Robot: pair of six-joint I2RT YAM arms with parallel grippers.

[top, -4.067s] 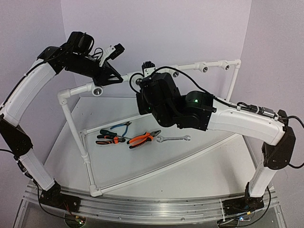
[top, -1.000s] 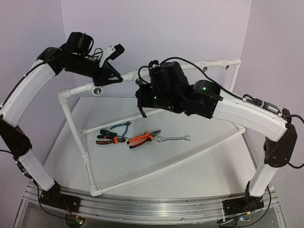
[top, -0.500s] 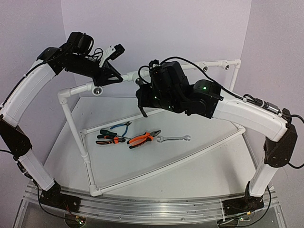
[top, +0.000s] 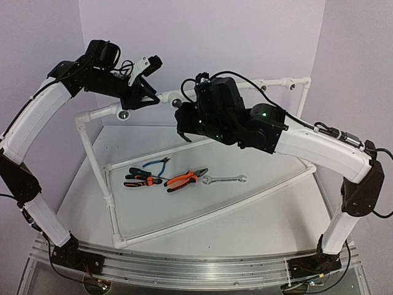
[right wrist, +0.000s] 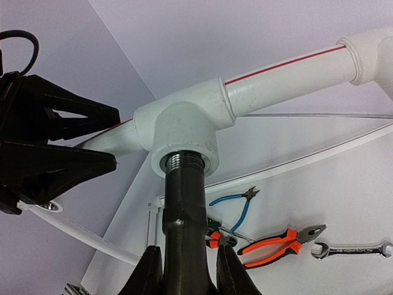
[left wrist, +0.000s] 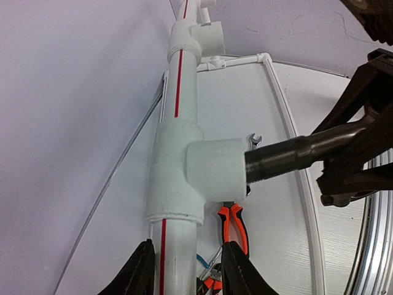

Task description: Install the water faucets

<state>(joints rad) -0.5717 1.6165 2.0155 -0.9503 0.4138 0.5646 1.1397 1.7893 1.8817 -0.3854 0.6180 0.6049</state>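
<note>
The water faucet (right wrist: pixel 184 203) is a dark metal tap. Its threaded end sits in the socket of a white tee (right wrist: pixel 184 123) on the pipe frame's top rail. My right gripper (right wrist: pixel 188 247) is shut on the tap's body, just below the tee. In the left wrist view the tap (left wrist: pixel 295 153) enters the tee (left wrist: pixel 190 166) from the right. My left gripper (left wrist: pixel 189 246) straddles the white rail (left wrist: pixel 178 246) beside the tee, with a gap at its right finger. From above, the left gripper (top: pixel 140 92) is left of the right gripper (top: pixel 184 123).
On the table inside the white pipe frame (top: pixel 110 203) lie orange pliers (top: pixel 186 179), a silver wrench (top: pixel 225 179), blue cutters (top: pixel 158 164) and black-orange pliers (top: pixel 140 180). More tee sockets (top: pixel 264 87) sit along the rail to the right. Purple walls close the back.
My left gripper's jaws have widened off the rail. The rail and the frame's left corner have shifted slightly up-left. My right gripper has turned a little, still holding the tap.
</note>
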